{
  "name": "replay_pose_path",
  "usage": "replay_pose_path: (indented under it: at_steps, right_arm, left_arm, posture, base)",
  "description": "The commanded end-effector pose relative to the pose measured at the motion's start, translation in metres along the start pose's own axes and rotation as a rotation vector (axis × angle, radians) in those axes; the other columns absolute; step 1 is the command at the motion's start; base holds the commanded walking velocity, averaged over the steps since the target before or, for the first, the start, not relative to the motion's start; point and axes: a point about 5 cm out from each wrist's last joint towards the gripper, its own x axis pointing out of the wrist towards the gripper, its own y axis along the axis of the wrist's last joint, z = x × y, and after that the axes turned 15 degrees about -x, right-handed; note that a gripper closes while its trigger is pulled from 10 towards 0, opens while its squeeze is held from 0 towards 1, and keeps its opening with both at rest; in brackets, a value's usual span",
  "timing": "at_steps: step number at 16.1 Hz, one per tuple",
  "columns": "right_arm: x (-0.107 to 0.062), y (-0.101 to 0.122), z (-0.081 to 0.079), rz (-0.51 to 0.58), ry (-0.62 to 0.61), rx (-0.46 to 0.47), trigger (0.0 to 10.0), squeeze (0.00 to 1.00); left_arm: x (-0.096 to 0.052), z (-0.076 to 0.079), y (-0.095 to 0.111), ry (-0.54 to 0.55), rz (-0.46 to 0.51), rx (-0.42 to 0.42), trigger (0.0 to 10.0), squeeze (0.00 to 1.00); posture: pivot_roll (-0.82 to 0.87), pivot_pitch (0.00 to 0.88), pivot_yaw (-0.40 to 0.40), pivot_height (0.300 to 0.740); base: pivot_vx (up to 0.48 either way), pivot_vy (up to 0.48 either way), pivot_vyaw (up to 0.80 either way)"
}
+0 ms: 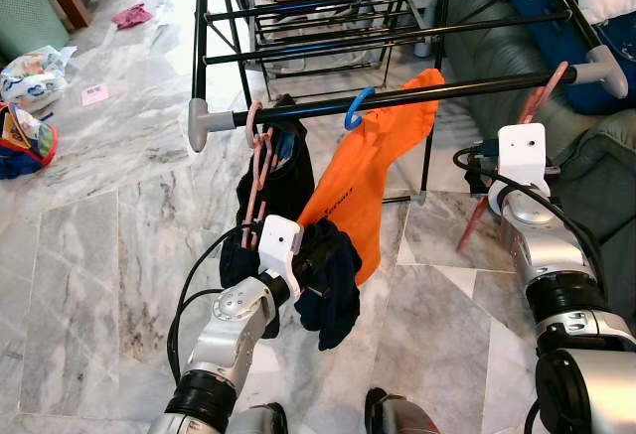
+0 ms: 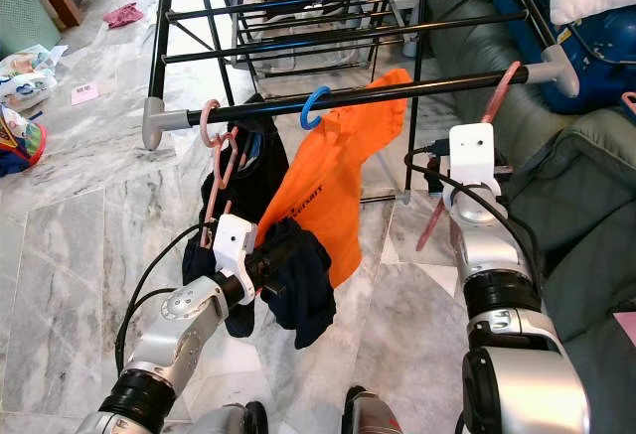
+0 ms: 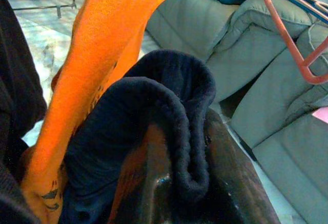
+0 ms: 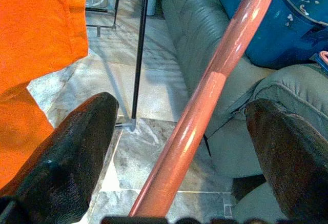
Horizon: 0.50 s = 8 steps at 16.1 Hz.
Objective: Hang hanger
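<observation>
A pink hanger [image 1: 538,102] slants down from the right end of the rack's front black rod [image 1: 437,92], its upper end crossing the rod by the grey end cap. My right gripper [image 4: 180,106] is open, and the hanger's pink bar [image 4: 205,96] runs between its two fingers without being clamped. At the rod's left end, pink hangers [image 1: 258,146] carry a dark navy garment [image 1: 288,166]. My left gripper [image 3: 189,183] is shut on a bunched fold of that dark cloth [image 1: 333,275]. An orange shirt [image 1: 368,176] hangs on a blue hanger [image 1: 356,106] between them.
More black rack rods [image 1: 378,27] run behind the front one. A grey sofa [image 1: 596,166] with a blue bag [image 1: 586,67] stands close on the right. Bags and scraps [image 1: 25,126] lie on the marble floor at the left.
</observation>
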Motion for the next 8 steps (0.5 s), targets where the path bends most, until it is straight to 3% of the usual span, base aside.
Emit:
replay_pose_path:
  at_steps: [1, 2, 3, 4, 5, 8]
  right_arm:
    - [0.000, -0.001, -0.003, -0.008, 0.013, 0.016, 0.0, 0.00]
    - [0.000, -0.004, -0.003, -0.008, 0.013, 0.017, 0.0, 0.00]
    - [-0.002, -0.008, -0.001, -0.008, 0.015, 0.004, 1.1, 0.00]
    - [-0.004, -0.011, 0.000, -0.006, 0.019, -0.006, 7.5, 0.00]
    - [-0.007, -0.014, 0.001, 0.003, 0.021, 0.001, 10.0, 0.00]
    - [-0.018, -0.026, 0.006, 0.006, -0.006, 0.024, 10.0, 0.00]
  left_arm:
    - [-0.001, -0.002, -0.002, -0.001, -0.024, 0.015, 10.0, 0.00]
    - [-0.001, -0.002, -0.002, 0.000, -0.026, 0.016, 10.0, 0.00]
    - [0.000, -0.002, -0.002, -0.002, -0.030, 0.017, 10.0, 0.00]
    - [0.000, -0.002, -0.003, -0.003, -0.035, 0.019, 10.0, 0.00]
    - [0.001, -0.002, -0.003, -0.006, -0.042, 0.022, 10.0, 0.00]
    - [0.002, -0.003, -0.003, 0.001, -0.052, 0.026, 10.0, 0.00]
  posture:
    - [-0.01, 0.195, 0.087, 0.740]
    - [-0.01, 0.195, 0.088, 0.740]
    - [-0.02, 0.193, 0.091, 0.740]
    - [-0.02, 0.193, 0.094, 0.740]
    - [-0.02, 0.193, 0.094, 0.740]
    - [-0.03, 0.196, 0.103, 0.740]
  base:
    - [0.000, 0.000, 0.00]
    - [0.000, 0.000, 0.00]
    - [0.000, 0.000, 0.00]
    - [0.000, 0.000, 0.00]
    - [0.000, 0.000, 0.00]
    - [0.000, 0.000, 0.00]
